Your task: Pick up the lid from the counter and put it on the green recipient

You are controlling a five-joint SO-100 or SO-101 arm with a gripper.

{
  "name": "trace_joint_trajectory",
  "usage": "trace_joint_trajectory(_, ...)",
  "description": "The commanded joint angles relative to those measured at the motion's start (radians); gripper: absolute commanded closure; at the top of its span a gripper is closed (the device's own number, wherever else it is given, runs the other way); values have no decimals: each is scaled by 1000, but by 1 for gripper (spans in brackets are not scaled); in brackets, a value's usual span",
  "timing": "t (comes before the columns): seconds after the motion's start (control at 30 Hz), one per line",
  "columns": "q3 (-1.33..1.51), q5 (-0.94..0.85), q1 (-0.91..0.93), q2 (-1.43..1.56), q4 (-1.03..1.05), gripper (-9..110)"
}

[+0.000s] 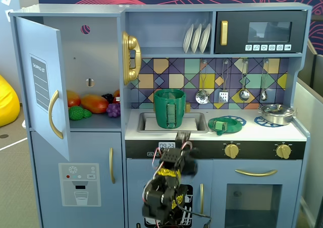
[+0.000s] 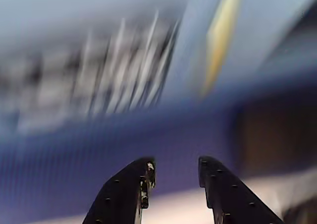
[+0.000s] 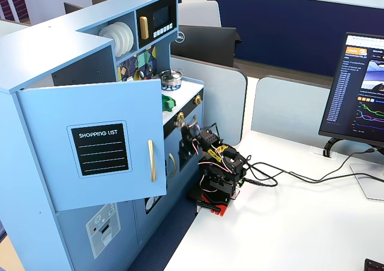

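Observation:
The green lid [image 1: 223, 125] lies flat on the counter on a blue spoked burner ring, right of the sink; a sliver of it shows in a fixed view [image 3: 168, 103]. The tall green pot [image 1: 169, 108] stands uncovered in the sink. My gripper [image 1: 182, 136] is raised in front of the kitchen's dark control strip, below the counter edge, left of and below the lid. In the wrist view the gripper [image 2: 176, 168] is open and empty, its black fingers [image 2: 140, 189] apart, and the background is motion-blurred. In the side fixed view the gripper [image 3: 191, 132] is close to the knobs.
A shiny steel pot [image 1: 276, 113] sits on the right burner. The open fridge door [image 1: 43, 84] swings out at the left and hides the sink in a fixed view [image 3: 96, 145]. Utensils [image 1: 223, 92] hang above the counter. Cables [image 3: 282, 175] trail over the white table.

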Motion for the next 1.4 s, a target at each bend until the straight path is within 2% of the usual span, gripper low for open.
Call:
trace_joint_trajectory(0.0, -244, -3, 132, -114, -160, 101)
trace_joint_trajectory(0.1, -299, 15, 204, -147, -227, 101)
trace_joint_trajectory(0.37, -293, 112, 259, -163, -448, 61)
trace_joint_trajectory(0.47, -275, 118, 262, -189, -552, 53)
trace_joint_trajectory(0.67, -253, 86, 261, -287, -785, 50)
trace_joint_trajectory(0.97, -258, 78, 279, -453, -994, 48)
trace_joint_trajectory(1.37, -360, 92, 268, -641, -1072, 52)
